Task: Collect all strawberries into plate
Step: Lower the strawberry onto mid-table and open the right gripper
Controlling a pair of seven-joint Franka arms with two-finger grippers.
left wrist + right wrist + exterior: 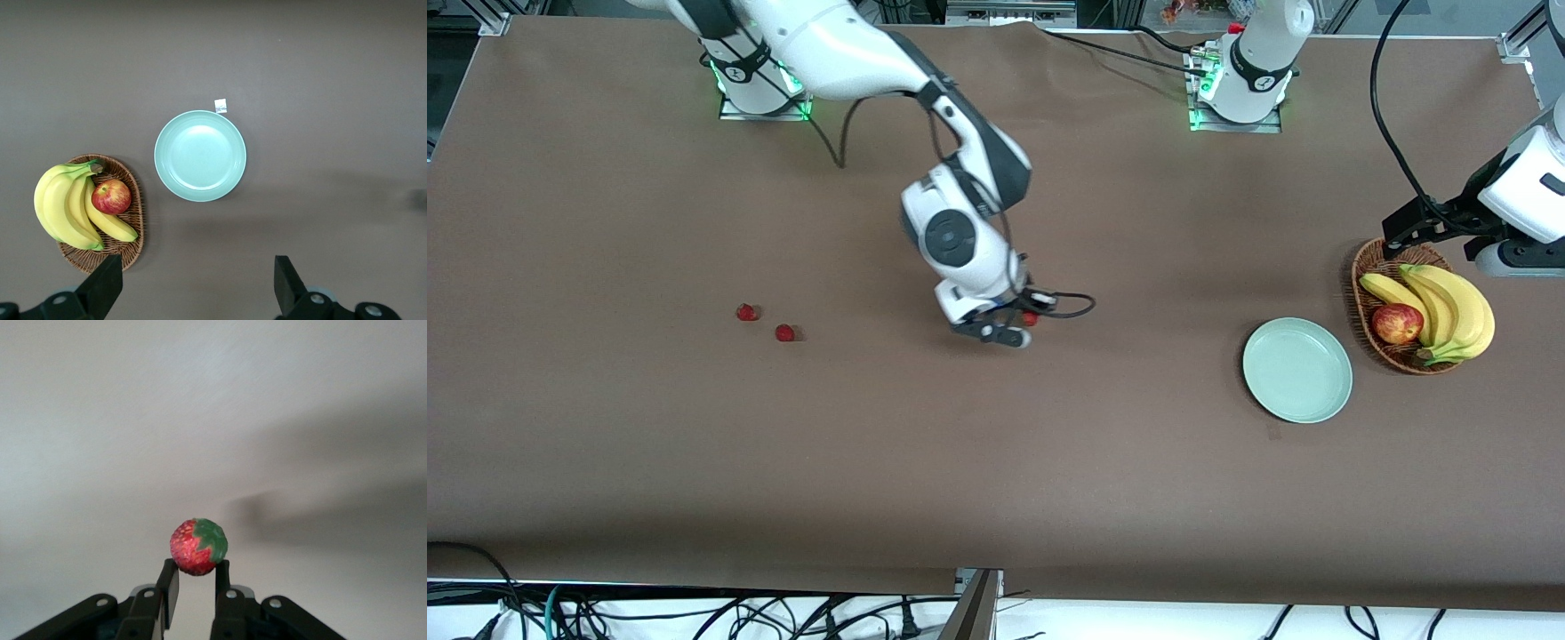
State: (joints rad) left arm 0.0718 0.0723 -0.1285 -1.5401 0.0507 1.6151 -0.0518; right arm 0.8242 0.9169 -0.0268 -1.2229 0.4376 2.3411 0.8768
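My right gripper [1024, 325] hangs over the middle of the table, shut on one strawberry [1030, 318]; in the right wrist view the strawberry [198, 547] sits between the fingertips. Two more strawberries [746, 312] [784, 332] lie on the table toward the right arm's end. The pale mint-green plate [1297, 369] lies empty toward the left arm's end; it also shows in the left wrist view [200, 155]. My left gripper [197, 290] is open and empty, high over the table beside the basket, and waits.
A brown wicker basket [1369, 320] with bananas [1449, 307] and a red-yellow apple [1397, 323] stands beside the plate, toward the left arm's end. A small white tag [221, 105] lies at the plate's rim.
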